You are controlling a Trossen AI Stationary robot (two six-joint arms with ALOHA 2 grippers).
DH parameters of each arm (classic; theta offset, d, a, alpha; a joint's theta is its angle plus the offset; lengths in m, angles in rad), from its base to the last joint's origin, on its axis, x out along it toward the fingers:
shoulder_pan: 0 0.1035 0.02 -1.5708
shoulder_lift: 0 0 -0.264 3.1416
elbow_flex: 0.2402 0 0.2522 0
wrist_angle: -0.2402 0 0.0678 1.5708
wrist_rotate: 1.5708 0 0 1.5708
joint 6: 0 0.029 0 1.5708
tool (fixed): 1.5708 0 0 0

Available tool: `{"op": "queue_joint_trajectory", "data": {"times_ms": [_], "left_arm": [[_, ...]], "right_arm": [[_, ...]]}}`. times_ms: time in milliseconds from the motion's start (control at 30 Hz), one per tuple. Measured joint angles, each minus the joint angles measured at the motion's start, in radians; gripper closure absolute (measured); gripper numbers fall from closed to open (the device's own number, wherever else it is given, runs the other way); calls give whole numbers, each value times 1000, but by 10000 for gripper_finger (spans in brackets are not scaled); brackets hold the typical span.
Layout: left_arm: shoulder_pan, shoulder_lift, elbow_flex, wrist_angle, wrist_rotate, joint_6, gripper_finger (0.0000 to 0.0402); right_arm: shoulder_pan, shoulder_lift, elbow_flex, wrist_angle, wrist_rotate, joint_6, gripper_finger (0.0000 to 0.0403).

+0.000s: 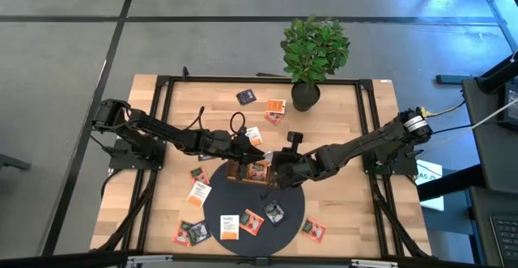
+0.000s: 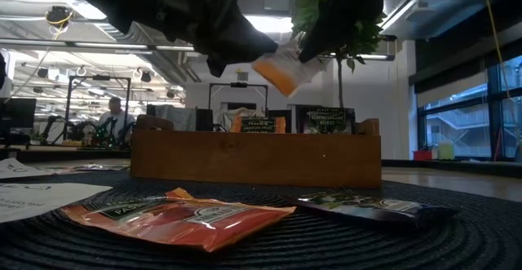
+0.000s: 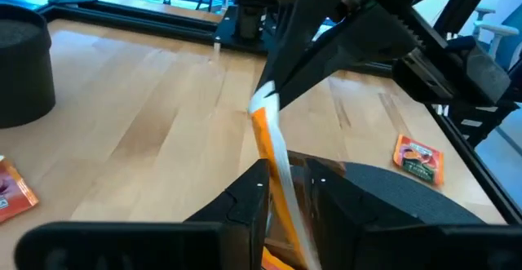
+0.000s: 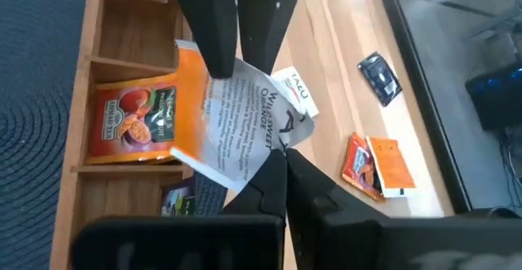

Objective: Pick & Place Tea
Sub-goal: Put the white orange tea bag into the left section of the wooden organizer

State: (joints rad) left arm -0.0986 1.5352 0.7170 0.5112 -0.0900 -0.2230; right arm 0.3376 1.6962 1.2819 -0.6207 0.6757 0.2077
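Observation:
An orange and white tea sachet hangs in the air over the brown wooden tray, held by my right gripper only. My left gripper is part open around one end and my right gripper is shut on the other. In the low view the sachet shows clear above the tray. Another orange sachet lies in a tray compartment. More tea sachets lie flat on the table and on the mat, among them an orange one and a dark one. My left gripper has the sachet edge-on between its two fingers, at the orange end. It comes nearly level from the table's left. The sachet is lifted clear of the tray. My right gripper pinches the sachet's white corner between its two fingertips, slanting down from the table's right. The sachet stretches from this corner over to the other gripper, tilted, above the tray.
A round black mat lies under the tray toward the near edge. A potted plant stands at the far edge. Loose sachets are scattered at the far middle and near left. A black frame borders the table.

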Motion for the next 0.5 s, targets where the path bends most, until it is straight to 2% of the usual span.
{"op": "queue_joint_trajectory", "data": {"times_ms": [233,500], "left_arm": [[0,0,0,-14,-2,1,331],[2,0,0,-14,-18,1,361]], "right_arm": [[-1,0,0,9,-30,1,399],[-1,0,0,9,-33,-3,399]]}}
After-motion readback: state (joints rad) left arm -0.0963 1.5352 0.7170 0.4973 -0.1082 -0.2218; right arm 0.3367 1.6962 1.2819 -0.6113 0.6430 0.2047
